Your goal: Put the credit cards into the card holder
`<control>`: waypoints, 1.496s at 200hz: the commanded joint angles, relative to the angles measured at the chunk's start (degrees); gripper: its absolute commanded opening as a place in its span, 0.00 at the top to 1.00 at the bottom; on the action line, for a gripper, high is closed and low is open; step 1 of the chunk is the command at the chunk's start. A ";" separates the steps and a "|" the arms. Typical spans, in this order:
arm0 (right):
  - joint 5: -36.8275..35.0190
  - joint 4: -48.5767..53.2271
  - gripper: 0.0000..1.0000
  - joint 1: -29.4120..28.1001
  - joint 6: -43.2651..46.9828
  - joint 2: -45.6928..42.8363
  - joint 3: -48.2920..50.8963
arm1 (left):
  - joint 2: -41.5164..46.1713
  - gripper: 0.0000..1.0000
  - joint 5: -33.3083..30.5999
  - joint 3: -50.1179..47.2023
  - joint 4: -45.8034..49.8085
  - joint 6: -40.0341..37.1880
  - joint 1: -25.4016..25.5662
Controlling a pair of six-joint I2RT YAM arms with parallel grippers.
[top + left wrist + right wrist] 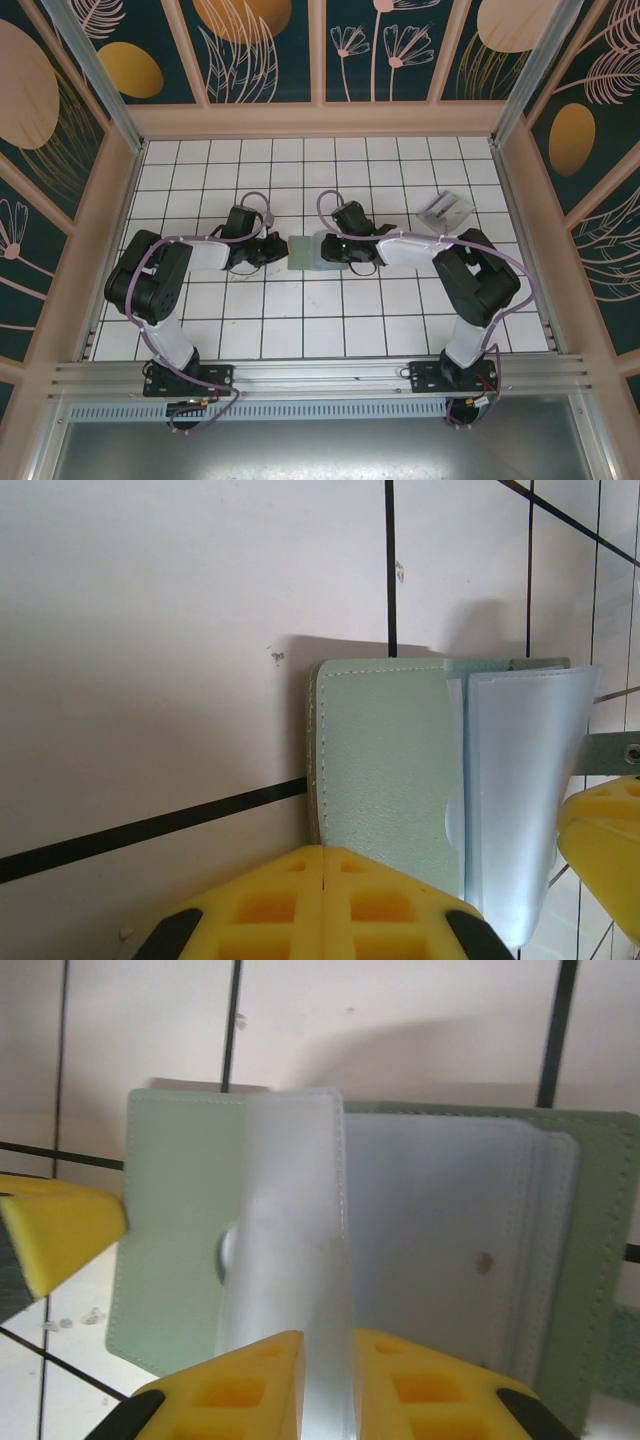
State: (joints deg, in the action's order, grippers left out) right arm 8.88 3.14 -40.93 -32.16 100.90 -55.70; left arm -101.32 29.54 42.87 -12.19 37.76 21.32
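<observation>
The card holder (pixel 303 250), a flat sage-green folding wallet with pale bluish-grey pockets, lies open near the middle of the white tiled table (pixel 400 310), between our two black arms. The left gripper (pixel 322 880) meets it from the left with its yellow fingers pressed flush together at the edge of the green cover. We cannot tell whether they pinch that edge or only rest on it. The right gripper (pixel 325 1380) comes in from the right, its jaws nearly closed on one clear plastic sleeve (pixel 295 1220), which stands lifted from the stack of pockets. The credit cards (pixel 447 210), a small greyish bunch of thin plastic rectangles, lie on the tiles well apart, toward the far right.
</observation>
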 commanded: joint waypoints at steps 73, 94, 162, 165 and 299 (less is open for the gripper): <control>8.45 -9.55 0.72 1.68 -3.25 -2.50 4.37 | -0.47 0.95 0.91 0.36 0.43 -0.62 -0.23; 9.93 -10.94 0.67 1.80 -3.18 -2.67 4.64 | -0.13 0.90 0.73 0.35 0.61 -0.99 -0.22; 12.91 -13.53 0.55 2.13 -2.38 -3.67 5.23 | 0.96 0.62 0.86 0.18 -1.08 0.56 -0.18; 13.03 -13.62 0.55 2.09 -2.38 -3.89 5.31 | 1.03 0.61 0.94 0.24 -1.13 0.61 -0.20; 18.92 -20.02 0.78 2.59 -6.77 -3.42 7.36 | 1.07 0.47 4.08 2.48 -2.52 2.24 -0.27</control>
State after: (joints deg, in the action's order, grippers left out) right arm 25.23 -13.50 -38.65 -37.50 98.02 -49.41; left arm -100.88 32.77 44.16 -13.54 39.48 21.32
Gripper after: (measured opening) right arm 0.214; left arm 0.529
